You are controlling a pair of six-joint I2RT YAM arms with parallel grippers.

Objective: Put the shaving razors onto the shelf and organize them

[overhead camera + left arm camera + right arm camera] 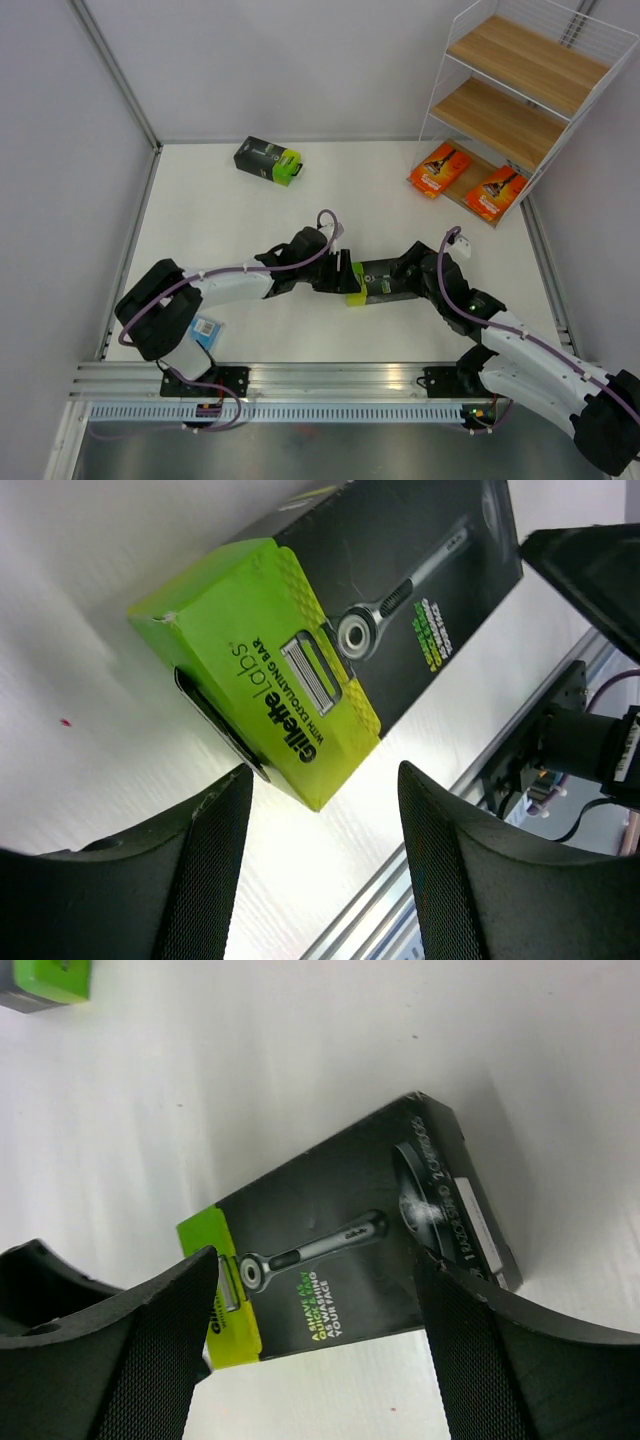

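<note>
A black razor box with a lime-green end [375,284] lies on the white table between my two grippers. My left gripper [338,274] is open at its green end; in the left wrist view the box [330,630] lies just beyond the open gripper [325,865], not touching it. My right gripper [408,280] is open at the black end; in the right wrist view the box [340,1250] lies beyond the spread fingers of the gripper [318,1300]. A second black and green box [268,160] lies far left. Two orange cards [440,168] [497,192] lie on the shelf's [525,60] lowest board.
A blue-card blister pack [205,328] lies mostly hidden under the left arm near its base. The second box's green end shows at the top left of the right wrist view [45,980]. Grey walls enclose the table; a metal rail [320,380] runs along the near edge.
</note>
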